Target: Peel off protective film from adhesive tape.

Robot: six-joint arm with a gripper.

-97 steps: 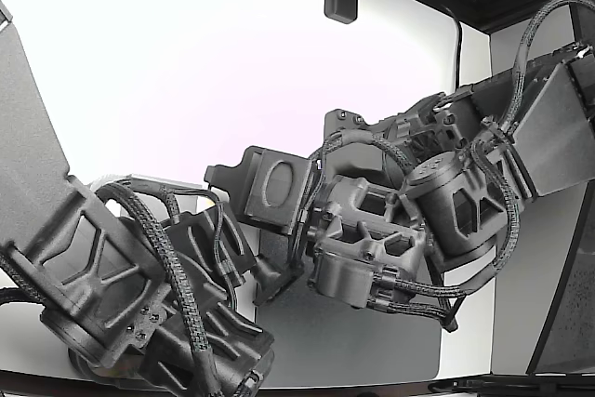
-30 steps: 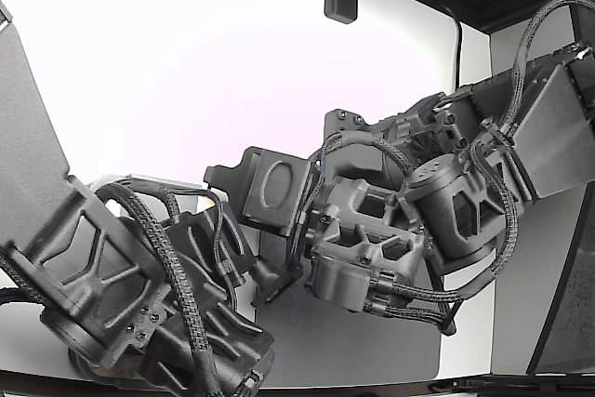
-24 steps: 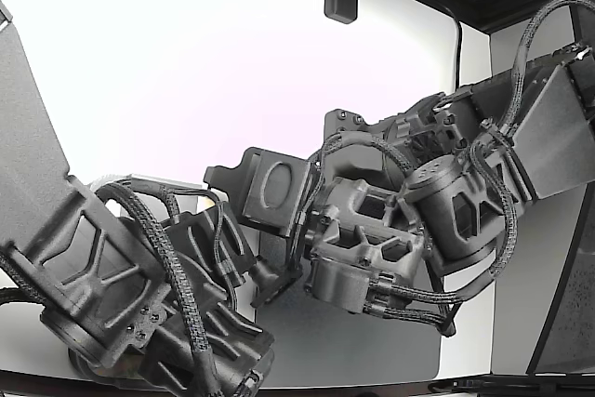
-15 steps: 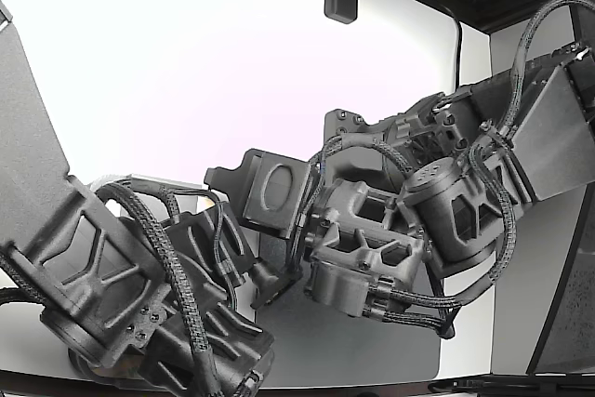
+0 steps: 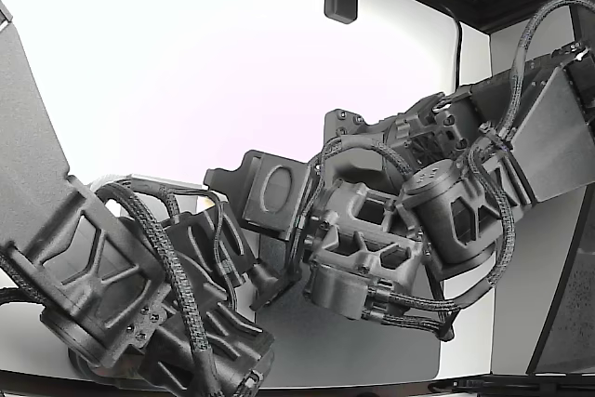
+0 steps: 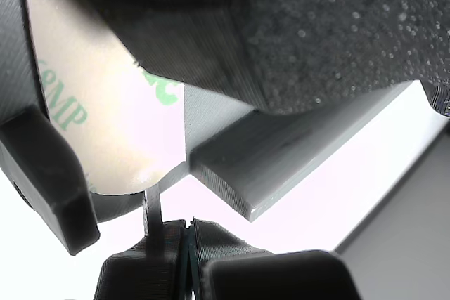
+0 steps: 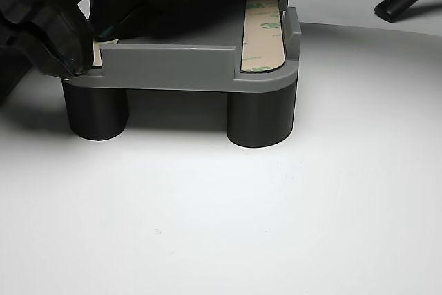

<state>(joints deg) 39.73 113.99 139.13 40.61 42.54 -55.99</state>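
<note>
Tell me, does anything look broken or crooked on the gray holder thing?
Nothing stands out. The gray holder sits level on its round legs, and the tape strip with green print lies flat in its slot. The gripper is at the holder's other end, where another strip shows.

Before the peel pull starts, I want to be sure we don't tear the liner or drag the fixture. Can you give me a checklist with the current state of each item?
1. Gripper at a corner of the grey fixture, where a tan strip edge shows: ok.
2. Film edge actually pinched between the fingers: cannot tell; the wrist view is too close and the other view is blocked.
3. Fixture standing level on its dark round legs: ok.
4. Second film strip lying flat in its slot, untouched: ok.
5. Second arm out of the pull path: cannot tell.
</note>
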